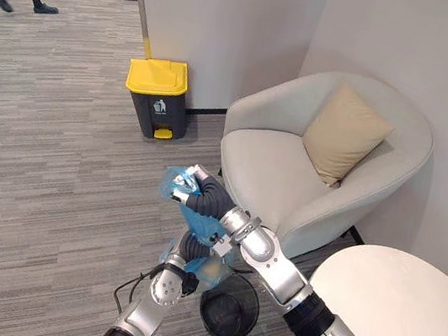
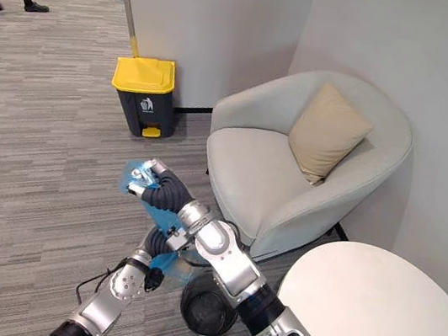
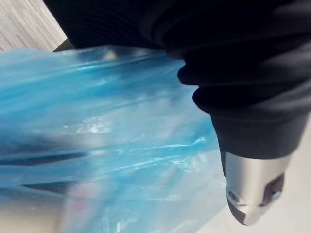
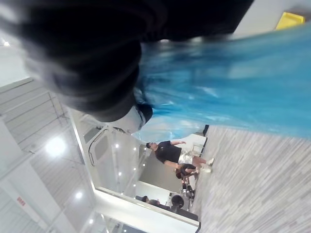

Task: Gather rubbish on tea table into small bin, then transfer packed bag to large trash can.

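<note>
Evidently the step in hand is the carry. The translucent blue plastic rubbish bag (image 3: 107, 126) is out of the small black mesh bin (image 1: 229, 309), which stands on the floor below the arms, and it hangs in the air between the two hands. The right hand (image 1: 197, 188) is uppermost, its fingers curled tight round the gathered neck of the bag. The left hand (image 1: 191, 252) sits lower, against the body of the bag; I cannot tell whether it grips the plastic or only steadies it. The dark grey trash can with the yellow lid (image 1: 158, 98) stands well apart from the hands, against the wall beside the pale armchair (image 1: 318, 166), and its lid is down.

To do this well, I judge the right hand should bear the weight and hold the neck closed, since thin film slips and a loose mouth would spill. The left hand serves best under the load, to stop it swinging on the walk. The bag should pass clear of the bin's rim and the chair. The closed lid is the catch: the yellow pedal (image 1: 162, 133) at the can's foot probably has to be pressed before the drop. The white round worktop (image 1: 398, 306) lies to the robot's right.
</note>
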Tool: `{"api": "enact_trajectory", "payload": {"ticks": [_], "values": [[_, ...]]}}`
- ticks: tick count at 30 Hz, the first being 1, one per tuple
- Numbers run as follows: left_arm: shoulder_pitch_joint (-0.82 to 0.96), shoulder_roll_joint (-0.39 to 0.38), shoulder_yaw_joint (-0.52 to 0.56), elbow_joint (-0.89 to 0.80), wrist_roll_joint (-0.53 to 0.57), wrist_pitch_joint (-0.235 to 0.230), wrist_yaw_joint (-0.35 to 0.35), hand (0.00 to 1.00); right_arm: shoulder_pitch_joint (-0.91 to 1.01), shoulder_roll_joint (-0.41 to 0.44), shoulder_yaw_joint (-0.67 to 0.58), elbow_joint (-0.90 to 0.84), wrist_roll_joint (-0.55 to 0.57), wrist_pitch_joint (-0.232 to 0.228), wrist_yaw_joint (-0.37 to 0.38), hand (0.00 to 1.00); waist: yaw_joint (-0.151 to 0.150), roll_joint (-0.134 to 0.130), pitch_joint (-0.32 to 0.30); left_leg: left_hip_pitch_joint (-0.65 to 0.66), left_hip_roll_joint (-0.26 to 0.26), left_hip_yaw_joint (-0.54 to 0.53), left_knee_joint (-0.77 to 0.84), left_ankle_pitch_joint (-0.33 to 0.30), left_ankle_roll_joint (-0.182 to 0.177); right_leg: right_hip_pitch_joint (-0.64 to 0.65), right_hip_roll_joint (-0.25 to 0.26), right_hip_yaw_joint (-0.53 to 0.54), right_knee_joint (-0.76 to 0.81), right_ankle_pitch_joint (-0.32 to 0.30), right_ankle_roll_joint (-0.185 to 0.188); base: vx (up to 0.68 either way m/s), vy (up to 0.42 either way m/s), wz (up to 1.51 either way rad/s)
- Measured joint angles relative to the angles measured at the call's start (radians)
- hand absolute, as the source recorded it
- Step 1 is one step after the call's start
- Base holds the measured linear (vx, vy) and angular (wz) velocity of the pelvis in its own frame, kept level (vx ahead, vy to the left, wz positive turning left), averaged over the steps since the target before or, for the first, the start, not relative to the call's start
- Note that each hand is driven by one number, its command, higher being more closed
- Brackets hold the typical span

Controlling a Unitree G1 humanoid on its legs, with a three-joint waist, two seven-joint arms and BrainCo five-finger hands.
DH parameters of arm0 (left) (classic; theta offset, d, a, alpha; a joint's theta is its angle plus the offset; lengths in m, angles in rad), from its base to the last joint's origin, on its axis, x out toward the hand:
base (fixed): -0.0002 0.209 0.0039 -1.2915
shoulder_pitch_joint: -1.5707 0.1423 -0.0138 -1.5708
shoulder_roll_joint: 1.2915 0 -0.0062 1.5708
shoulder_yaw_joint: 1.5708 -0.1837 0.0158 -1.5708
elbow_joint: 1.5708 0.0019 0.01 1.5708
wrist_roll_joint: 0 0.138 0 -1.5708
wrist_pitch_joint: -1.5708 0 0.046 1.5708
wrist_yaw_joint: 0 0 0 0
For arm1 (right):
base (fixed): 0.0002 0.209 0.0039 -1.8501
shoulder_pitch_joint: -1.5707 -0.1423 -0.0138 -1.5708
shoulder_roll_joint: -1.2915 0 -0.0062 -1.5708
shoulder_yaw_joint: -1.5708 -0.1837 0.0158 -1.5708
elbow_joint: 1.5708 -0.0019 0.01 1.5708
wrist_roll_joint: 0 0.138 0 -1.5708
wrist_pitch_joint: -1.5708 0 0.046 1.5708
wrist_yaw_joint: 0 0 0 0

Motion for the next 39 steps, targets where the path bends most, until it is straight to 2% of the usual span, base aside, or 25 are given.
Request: {"api": "enact_trajectory", "payload": {"ticks": [5,6,13,18,26,31,32,34,39], "values": [[-0.038,-0.002,0.003,-0.025,0.006,0.021,0.038,0.0,0.002,0.002,0.05,-0.05,0.057,0.004,0.016,1.0,-0.001,-0.003,0.001,0.004,0.0,0.001,0.001,0.0,0.0,0.003,0.0,0.002,0.0,0.0,0.0,0.0,0.0,0.0],[-0.049,-0.002,0.003,-0.026,0.007,0.022,0.043,1.0,0.002,0.003,0.052,-0.058,0.068,0.004,0.016,1.0,-0.001,-0.004,0.001,0.005,0.0,0.001,0.001,0.0,0.0,0.004,0.0,0.002,0.0,0.0,0.0,0.0,0.0,0.0],[-0.092,-0.002,0.009,-0.03,0.026,0.036,0.046,1.0,0.002,0.003,0.097,-0.071,0.17,0.007,0.016,1.0,-0.002,-0.014,0.006,0.009,0.001,0.004,0.0,0.0,0.0,0.007,0.0,0.005,0.0,0.0,0.0,0.0,0.0,0.0],[-0.114,0.001,0.011,-0.03,0.023,0.036,0.05,1.0,0.002,0.003,0.098,-0.091,0.205,0.009,0.014,1.0,-0.002,-0.015,0.005,0.01,0.0,0.006,0.0,0.0,0.0,0.007,0.0,0.006,-0.001,0.0,0.0,0.0,0.0,0.0],[-0.114,0.002,0.011,-0.03,-0.004,0.035,0.058,1.0,-0.002,0.003,0.098,-0.102,0.201,0.019,0.017,1.0,-0.004,-0.015,0.005,0.01,0.0,0.008,0.001,-0.001,-0.001,0.005,0.0,0.008,-0.001,0.0,0.0,0.0,0.0,0.0],[-0.114,0.002,0.022,-0.03,-0.018,0.033,0.055,1.0,-0.002,0.002,0.096,-0.11,0.1,0.019,0.03,1.0,-0.009,-0.015,0.005,0.009,0.0,0.008,0.0,-0.001,-0.001,0.004,0.0,0.009,-0.001,0.0,0.0,0.0,0.0,0.0],[-0.114,0.002,0.027,-0.03,-0.018,0.031,0.053,1.0,-0.002,0.001,0.095,-0.112,0.075,0.019,0.034,0.0,-0.012,-0.015,0.005,0.009,0.0,0.008,0.0,-0.001,-0.001,0.004,0.0,0.009,-0.001,0.0,0.0,0.0,0.0,0.0],[-0.114,0.002,0.04,-0.031,-0.019,0.027,0.039,1.0,0.005,0.001,0.084,-0.119,0.01,0.015,0.036,0.0,-0.017,-0.015,0.005,0.009,0.0,0.008,0.0,-0.001,0.0,0.003,0.0,0.009,-0.001,0.0,0.0,0.0,0.0,0.0],[-0.105,0.001,0.065,-0.042,-0.026,0.017,0.022,1.0,0.104,-0.012,0.002,-0.177,-0.151,-0.031,0.033,0.0,-0.023,-0.015,0.005,0.008,0.0,0.011,-0.001,-0.001,0.0,0.002,-0.001,0.011,-0.001,0.0,0.0,0.0,0.0,0.0]]}}
